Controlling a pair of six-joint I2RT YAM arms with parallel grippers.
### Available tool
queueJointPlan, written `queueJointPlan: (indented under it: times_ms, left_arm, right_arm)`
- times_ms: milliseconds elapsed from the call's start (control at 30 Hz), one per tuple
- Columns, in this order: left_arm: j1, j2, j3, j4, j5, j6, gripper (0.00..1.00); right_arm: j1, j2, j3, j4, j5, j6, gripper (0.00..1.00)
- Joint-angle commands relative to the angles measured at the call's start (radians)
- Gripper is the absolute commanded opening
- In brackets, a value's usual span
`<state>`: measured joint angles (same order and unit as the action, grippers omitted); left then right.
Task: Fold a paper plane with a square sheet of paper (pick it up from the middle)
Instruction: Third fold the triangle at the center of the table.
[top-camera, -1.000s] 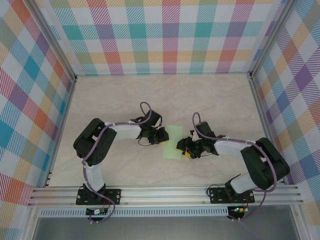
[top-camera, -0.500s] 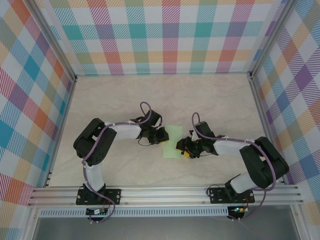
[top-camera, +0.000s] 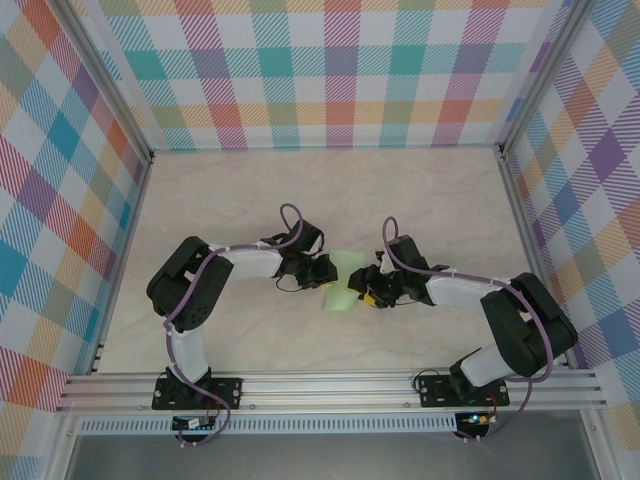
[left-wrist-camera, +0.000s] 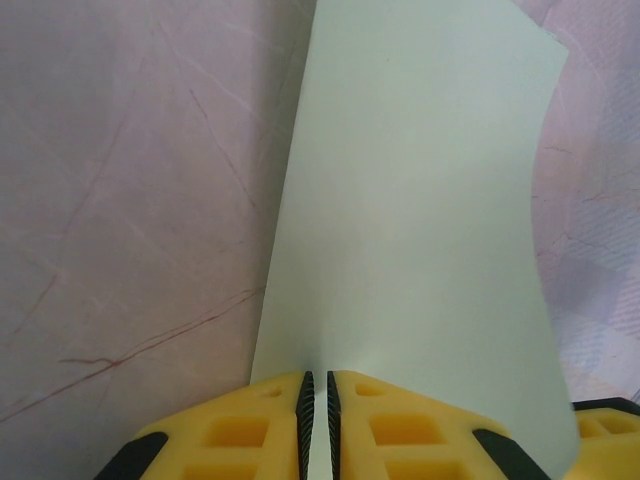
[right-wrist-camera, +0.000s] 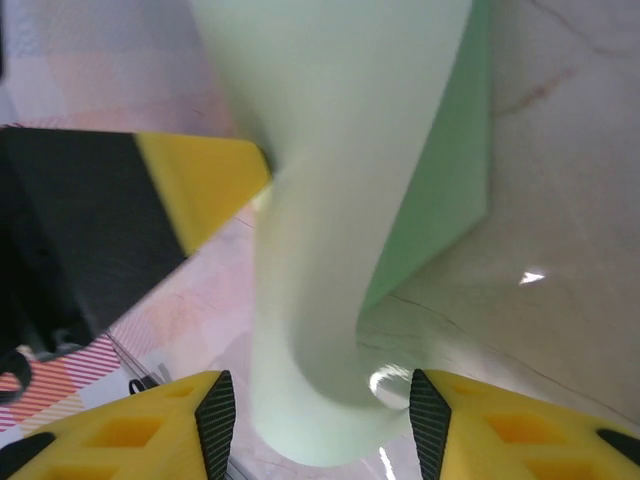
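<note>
The square sheet of paper (top-camera: 342, 296) is pale green and lies mid-table between both arms, lifted and curled. My left gripper (top-camera: 325, 272) is shut on the sheet's left edge. In the left wrist view the sheet (left-wrist-camera: 410, 200) rises from between the nearly touching pads of the left gripper (left-wrist-camera: 317, 410). My right gripper (top-camera: 368, 292) stands open at the sheet's right side. In the right wrist view the sheet (right-wrist-camera: 330, 150) bends in a loop between the spread fingers of the right gripper (right-wrist-camera: 322, 420). The paper plane is out of view.
The marble-patterned table (top-camera: 220, 200) is walled by plaid panels (top-camera: 330, 70) on three sides. An aluminium rail (top-camera: 330, 388) with both arm bases runs along the near edge. The left gripper's yellow and black finger (right-wrist-camera: 190, 180) shows close by in the right wrist view.
My right gripper has risen a little and moved slightly away from the rail. The sheet, flat before, now bows up and looks narrower from above. The left gripper has stayed put.
</note>
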<state>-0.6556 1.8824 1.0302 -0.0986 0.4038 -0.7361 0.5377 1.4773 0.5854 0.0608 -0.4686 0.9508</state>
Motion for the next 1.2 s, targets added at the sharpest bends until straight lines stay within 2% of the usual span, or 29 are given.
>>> queueJointPlan:
  times_ms: [0, 267, 600, 767, 900, 1033, 1167]
  left_arm:
    - [0.014, 0.028, -0.016, -0.061, -0.02, 0.009, 0.16]
    - [0.014, 0.026, -0.016, -0.069, -0.022, 0.012, 0.16]
    - [0.014, 0.02, -0.016, -0.068, -0.019, 0.016, 0.16]
    - [0.014, -0.018, -0.038, -0.021, -0.001, 0.031, 0.18]
    - [0.014, -0.073, -0.05, -0.007, 0.006, 0.063, 0.21]
    - [0.014, -0.145, -0.072, -0.029, 0.006, 0.102, 0.25]
    - [0.01, -0.247, -0.135, -0.032, -0.006, 0.133, 0.35]
  right_arm:
    - [-0.003, 0.027, 0.05, 0.025, 0.003, -0.008, 0.52]
    - [-0.023, 0.096, 0.098, 0.024, -0.003, -0.021, 0.52]
    - [-0.057, 0.095, 0.118, -0.046, -0.009, -0.052, 0.51]
    - [-0.058, 0.119, 0.13, -0.096, 0.0, -0.049, 0.36]
    - [-0.059, 0.134, 0.13, -0.073, -0.025, -0.035, 0.27]
    - [-0.059, 0.152, 0.159, -0.138, -0.003, -0.048, 0.19]
    - [-0.059, 0.162, 0.165, -0.148, -0.002, -0.05, 0.14]
